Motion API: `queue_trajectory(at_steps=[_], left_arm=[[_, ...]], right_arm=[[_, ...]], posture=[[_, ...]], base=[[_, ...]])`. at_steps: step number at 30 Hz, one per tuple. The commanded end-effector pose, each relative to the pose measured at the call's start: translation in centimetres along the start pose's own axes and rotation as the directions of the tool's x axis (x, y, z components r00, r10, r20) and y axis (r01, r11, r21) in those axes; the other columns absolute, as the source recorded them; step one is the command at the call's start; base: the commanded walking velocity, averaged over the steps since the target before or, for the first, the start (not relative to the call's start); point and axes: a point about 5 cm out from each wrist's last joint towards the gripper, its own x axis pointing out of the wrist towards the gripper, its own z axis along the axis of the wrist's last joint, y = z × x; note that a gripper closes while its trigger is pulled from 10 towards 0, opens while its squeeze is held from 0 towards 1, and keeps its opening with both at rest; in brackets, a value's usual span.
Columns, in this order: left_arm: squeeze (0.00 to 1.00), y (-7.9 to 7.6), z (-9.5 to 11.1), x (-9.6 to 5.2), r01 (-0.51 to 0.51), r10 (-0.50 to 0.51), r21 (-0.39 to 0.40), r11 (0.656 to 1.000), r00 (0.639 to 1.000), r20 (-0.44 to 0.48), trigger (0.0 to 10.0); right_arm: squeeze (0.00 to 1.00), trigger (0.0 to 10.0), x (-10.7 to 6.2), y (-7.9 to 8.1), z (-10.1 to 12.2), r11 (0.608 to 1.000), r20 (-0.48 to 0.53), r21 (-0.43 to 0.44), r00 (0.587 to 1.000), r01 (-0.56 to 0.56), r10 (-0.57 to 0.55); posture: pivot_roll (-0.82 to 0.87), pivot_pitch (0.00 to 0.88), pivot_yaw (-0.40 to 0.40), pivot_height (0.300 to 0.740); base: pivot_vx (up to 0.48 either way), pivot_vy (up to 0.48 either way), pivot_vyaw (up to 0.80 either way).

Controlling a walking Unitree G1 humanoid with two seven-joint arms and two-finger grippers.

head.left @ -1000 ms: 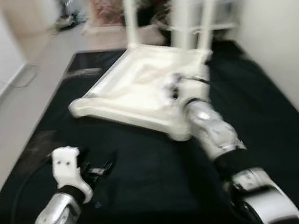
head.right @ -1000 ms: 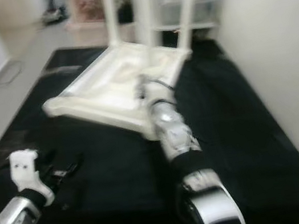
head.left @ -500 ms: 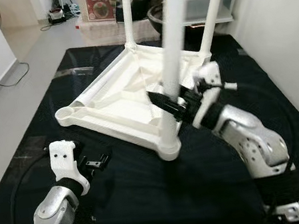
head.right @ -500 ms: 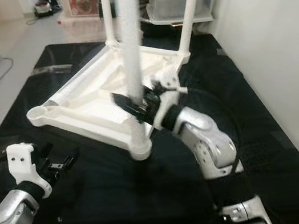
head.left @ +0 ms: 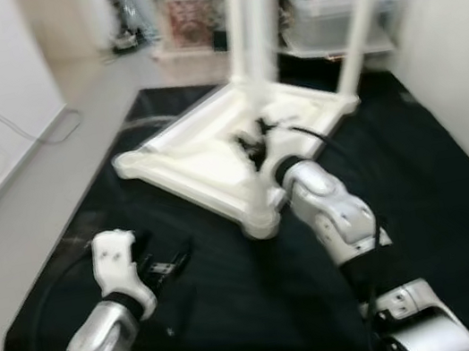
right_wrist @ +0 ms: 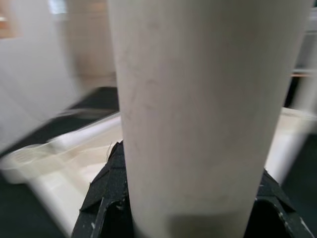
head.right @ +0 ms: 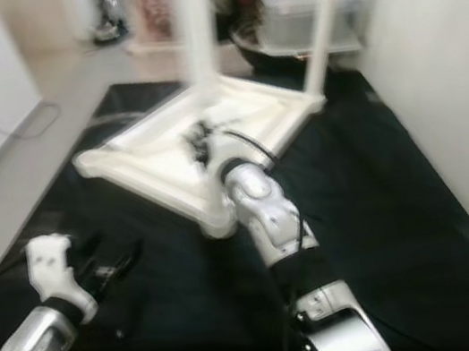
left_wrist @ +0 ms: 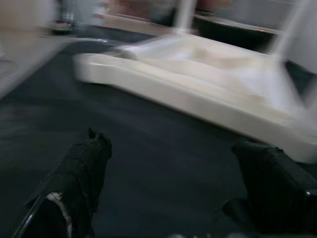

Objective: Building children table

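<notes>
While the white children's table lies upside down on a black mat, the robot's right gripper reaches over its underside and clamps a white leg standing upright just ahead of the wrist, one black finger showing on each side of the post. Beyond that gripper two more legs rise from the far corners, while the corner to its left ends in a bare round socket with no leg in it. The left gripper hovers low over the mat, apart from the near edge of the tabletop, its fingers spread wide and holding nothing. The risk from here is judged to lie in the held leg: gripped low on a long post, it could tilt and bind in its socket, or the smooth plastic could slip between the pads if twisted hard; with the other arm not bracing the tabletop, a sideways push might also slide the whole piece across the mat. Farther beyond the right gripper, past the mat's far edge, sit clear storage bins, one under a teal lid, and an orange-lidded crate; their contents are too blurred to make out
</notes>
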Motion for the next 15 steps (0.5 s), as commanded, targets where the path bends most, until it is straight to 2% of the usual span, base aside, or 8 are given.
queue_trajectory(at_steps=[1,3,4,7,9,10,12,15], left_arm=[[0.0,-0.5,0.3,0.3,0.03,-0.03,-0.001,1.0,0.999,0.011,10.0],[0.0,-0.5,0.3,0.4,0.033,-0.033,-0.001,0.999,0.999,0.01,10.0],[0.0,-0.5,0.4,0.6,0.041,-0.041,-0.002,0.999,0.999,0.008,10.0],[0.0,-0.5,0.4,0.7,0.048,-0.048,-0.004,0.999,0.999,0.006,10.0],[0.0,-0.6,0.4,0.9,0.052,-0.052,-0.005,0.999,0.999,0.005,10.0],[0.0,-0.6,0.4,0.9,0.052,-0.052,-0.005,0.999,0.999,0.005,10.0],[0.0,-0.5,0.4,0.8,0.05,-0.05,-0.005,0.999,0.999,0.006,10.0],[0.0,-0.5,0.3,0.7,0.047,-0.047,-0.002,0.999,0.999,0.008,10.0]], right_arm=[[0.0,0.0,-0.9,-3.8,-4.7,0.978,-0.208,-0.078,0.956,0.194,-0.206],[0.0,0.0,-1.8,-4.8,-5.0,0.971,-0.207,-0.106,0.951,0.213,-0.231],[0.0,10.0,-2.3,-3.8,-4.5,0.994,-0.176,-0.093,0.982,0.055,-0.071],[0.0,10.0,-2.8,-2.3,-3.8,0.989,-0.136,-0.063,0.983,-0.134,0.124],[1.0,10.0,-3.3,1.1,-1.8,0.871,-0.035,0.001,0.871,-0.491,0.491],[1.0,10.0,-3.4,2.2,-1.1,0.808,-0.006,0.034,0.808,-0.589,0.589],[0.0,10.0,-4.2,5.1,1.5,0.524,0.061,-0.014,0.523,-0.851,0.85],[0.0,10.0,-4.5,6.6,2.1,0.318,0.038,-0.065,0.316,-0.946,0.948]], posture=[[0.04,0.0,-0.055,0.74],[0.02,0.0,-0.043,0.74],[0.0,0.0,-0.03,0.74],[0.0,0.0,-0.032,0.74],[0.01,0.0,-0.036,0.74],[0.01,0.0,-0.036,0.74],[0.03,0.0,-0.044,0.74],[0.04,0.0,-0.059,0.74]], base=[[0.0,0.0,0.0],[0.0,0.0,0.0],[0.0,0.0,0.0],[0.0,0.0,0.0],[0.0,0.0,0.0],[0.0,0.0,0.0],[0.0,0.0,0.0],[0.0,0.0,0.0]])
